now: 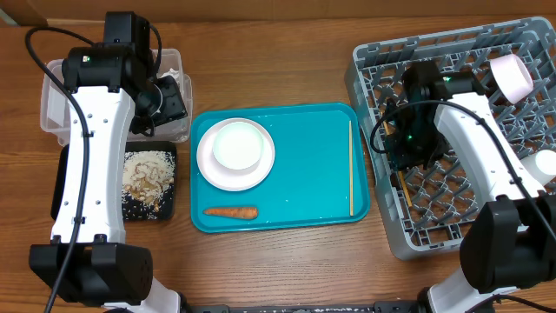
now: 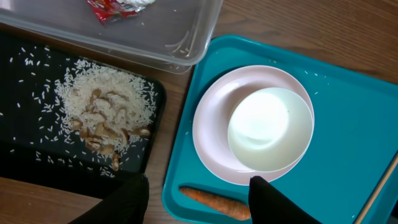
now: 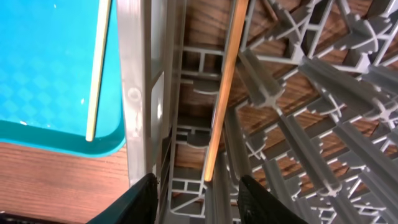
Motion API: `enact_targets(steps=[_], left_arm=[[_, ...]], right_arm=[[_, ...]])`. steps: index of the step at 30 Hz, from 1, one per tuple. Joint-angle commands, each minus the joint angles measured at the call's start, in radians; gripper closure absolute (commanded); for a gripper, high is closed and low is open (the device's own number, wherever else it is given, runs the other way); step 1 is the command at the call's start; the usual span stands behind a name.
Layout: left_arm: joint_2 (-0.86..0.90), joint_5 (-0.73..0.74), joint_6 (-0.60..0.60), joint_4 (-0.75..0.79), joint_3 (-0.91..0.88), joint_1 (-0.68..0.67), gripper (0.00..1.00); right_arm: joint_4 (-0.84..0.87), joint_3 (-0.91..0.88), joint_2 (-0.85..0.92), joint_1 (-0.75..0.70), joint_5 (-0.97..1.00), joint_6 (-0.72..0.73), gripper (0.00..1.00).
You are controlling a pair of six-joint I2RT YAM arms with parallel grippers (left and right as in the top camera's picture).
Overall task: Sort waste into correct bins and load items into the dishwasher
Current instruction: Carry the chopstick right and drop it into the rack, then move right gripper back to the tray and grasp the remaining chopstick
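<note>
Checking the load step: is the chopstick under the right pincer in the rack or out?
In: the chopstick lies on the rack lattice, inside its wall.

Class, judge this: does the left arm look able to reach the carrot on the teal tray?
Probably yes: the left gripper hovers part open, well above and to the side of the carrot, which lies bare, apart from the plate.

We find the table (image 1: 287,52) to be warm wood with a plain grain. The teal tray (image 1: 304,165) looks like glossy plastic with a faint chequered texture (clearest from the right wrist). The dish rack (image 1: 369,74) is matt grey plastic. The rack chopstick (image 3: 222,87) and tray chopstick (image 1: 351,169) are bare pale wood. The plate (image 2: 208,134) and bowl (image 2: 270,127) look smooth and white. The tub (image 2: 161,37) is clear plastic, the black tray (image 2: 25,155) is matt, the red wrapper (image 2: 115,6) is crinkled and shiny, and the carrot (image 2: 211,200) is dull-skinned.
</note>
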Motion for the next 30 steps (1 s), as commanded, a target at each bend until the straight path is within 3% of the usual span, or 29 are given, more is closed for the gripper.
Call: enact_targets(steps=[1, 7, 17, 20, 21, 27, 30], left_arm=[[-0.002, 0.004, -0.003, 0.0, 0.007, 0.003, 0.45], [-0.002, 0.004, -0.003, 0.005, 0.007, 0.003, 0.45], [-0.002, 0.004, -0.003, 0.007, 0.007, 0.003, 0.45], [-0.002, 0.005, -0.003, 0.007, 0.007, 0.002, 0.45], [-0.002, 0.006, -0.003, 0.007, 0.007, 0.002, 0.45], [-0.002, 0.012, -0.003, 0.004, 0.007, 0.002, 0.44], [-0.002, 0.012, -0.003, 0.005, 0.007, 0.002, 0.44]], right_arm=[[-0.003, 0.102, -0.001, 0.004, -0.01, 0.063, 0.56], [0.026, 0.225, -0.002, 0.045, -0.126, 0.175, 0.46], [0.175, 0.135, 0.003, 0.225, -0.15, 0.375, 0.45], [0.247, 0.07, 0.003, 0.26, -0.183, 0.381, 0.24], [0.273, 0.045, 0.003, 0.266, -0.199, 0.381, 0.0], [0.384, -0.118, 0.006, 0.269, -0.183, 0.483, 0.0], [0.414, -0.177, 0.007, 0.269, -0.138, 0.517, 0.07]])
